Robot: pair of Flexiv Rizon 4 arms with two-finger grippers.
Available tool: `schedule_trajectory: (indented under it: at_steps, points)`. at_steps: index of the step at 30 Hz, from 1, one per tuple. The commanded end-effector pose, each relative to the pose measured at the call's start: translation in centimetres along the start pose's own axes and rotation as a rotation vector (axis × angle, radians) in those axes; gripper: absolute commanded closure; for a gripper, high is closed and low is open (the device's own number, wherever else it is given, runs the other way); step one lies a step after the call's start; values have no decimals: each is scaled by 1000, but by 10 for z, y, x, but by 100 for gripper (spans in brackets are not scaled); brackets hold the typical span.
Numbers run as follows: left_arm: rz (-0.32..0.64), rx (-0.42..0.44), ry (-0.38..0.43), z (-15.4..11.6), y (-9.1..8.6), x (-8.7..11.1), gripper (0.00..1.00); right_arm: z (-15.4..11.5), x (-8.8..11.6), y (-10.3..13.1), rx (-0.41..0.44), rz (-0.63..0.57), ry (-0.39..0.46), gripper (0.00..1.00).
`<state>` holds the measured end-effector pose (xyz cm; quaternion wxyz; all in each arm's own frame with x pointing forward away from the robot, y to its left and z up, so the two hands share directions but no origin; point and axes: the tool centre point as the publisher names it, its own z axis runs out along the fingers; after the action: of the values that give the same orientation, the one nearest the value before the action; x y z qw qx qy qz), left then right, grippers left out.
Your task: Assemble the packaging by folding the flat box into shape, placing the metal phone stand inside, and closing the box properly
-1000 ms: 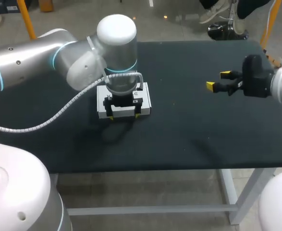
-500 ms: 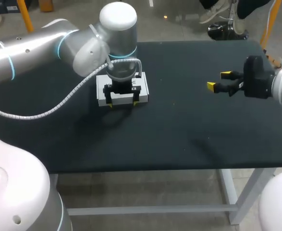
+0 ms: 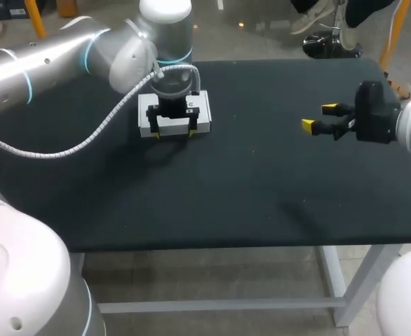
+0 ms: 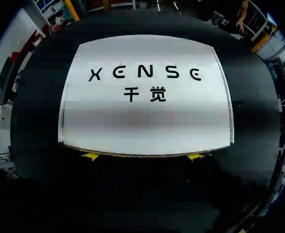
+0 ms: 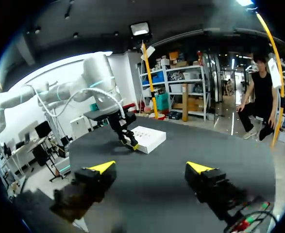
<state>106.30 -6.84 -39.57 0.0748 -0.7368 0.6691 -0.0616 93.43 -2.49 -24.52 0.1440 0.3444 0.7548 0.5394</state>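
A flat white box [image 3: 146,116] with black print on its lid lies shut on the black table [image 3: 261,182], left of the middle toward the far side. My left gripper [image 3: 173,133] stands over it pointing down, open, with both yellow tips at the box's near edge. In the left wrist view the lid [image 4: 142,97] fills the space ahead of the left gripper [image 4: 142,157], whose tips sit against the near side. My right gripper [image 3: 318,116] hovers open and empty at the right. From the right wrist, the box [image 5: 151,139] lies far ahead of the right gripper [image 5: 150,167]. No phone stand shows.
A grey ribbed cable [image 3: 86,143] hangs from my left arm over the table's left part. The dark cloth runs bare between the box and my right gripper. The table's front edge [image 3: 247,245] is well away from both grippers.
My left arm has moved toward the table's far side, and the box has slid that way with the fingertips at its near edge. The right arm has stayed still.
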Motion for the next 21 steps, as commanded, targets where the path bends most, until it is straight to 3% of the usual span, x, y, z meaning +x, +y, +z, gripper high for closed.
schedule_trajectory:
  at_steps: [1, 15, 21]
  points:
    - [6, -53, 2, 8, -24, 0, 0, -1, 0, -2, -8, -1, 4, 0]
    - [34, -67, 18, 23, -93, -7, 0, -1, 0, -2, -8, -1, 4, 0]
    - [44, -58, 22, 20, -111, -7, 0, -1, 0, -2, -8, -1, 4, 0]
